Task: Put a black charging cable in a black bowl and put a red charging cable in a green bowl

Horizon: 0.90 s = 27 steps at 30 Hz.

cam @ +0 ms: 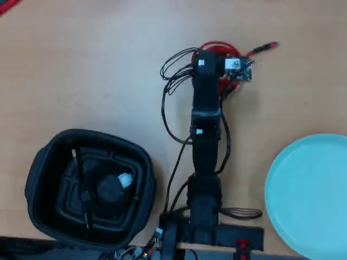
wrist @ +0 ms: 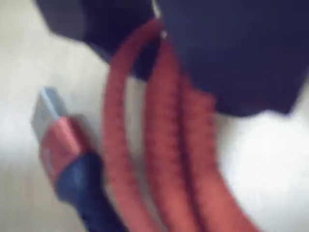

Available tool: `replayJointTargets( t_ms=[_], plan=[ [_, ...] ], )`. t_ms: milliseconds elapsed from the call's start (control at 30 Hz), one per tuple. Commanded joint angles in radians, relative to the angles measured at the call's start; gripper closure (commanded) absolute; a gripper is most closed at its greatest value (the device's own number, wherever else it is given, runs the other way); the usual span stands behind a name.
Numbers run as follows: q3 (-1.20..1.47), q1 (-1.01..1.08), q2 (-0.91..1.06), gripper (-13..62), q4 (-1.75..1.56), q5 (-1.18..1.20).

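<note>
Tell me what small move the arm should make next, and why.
Probably close the tool on the red charging cable and lift. The wrist view shows the tool right over the red strands, the black charging cable already lies in the black bowl, and the green bowl is empty.

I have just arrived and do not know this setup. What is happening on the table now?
A small robot arm is reaching across the table to the red cable, which lies coiled at the far side. Its hand is down at the coil, but the blurred wrist view does not show whether it grips yet. The black cable already lies inside the black bowl. The green bowl at the right of the overhead view is empty.
</note>
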Motion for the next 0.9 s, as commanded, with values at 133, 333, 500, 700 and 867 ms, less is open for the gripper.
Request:
replayJointTargets(
  t_ms=[133, 333, 500, 700, 867],
  plan=[
    [-0.038, -0.008, 0.012, 55.5, 0.003, 0.020],
    [-0.040, -0.044, 0.023, 55.5, 0.009, 0.049],
    [-0.003, -0.069, 0.244, 55.5, 0.026, 0.048],
    [0.060, -0.075, 0.448, 55.5, 0.011, 0.048],
    [0.052, -0.064, 0.568, 55.5, -0.005, 0.041]
  ],
)
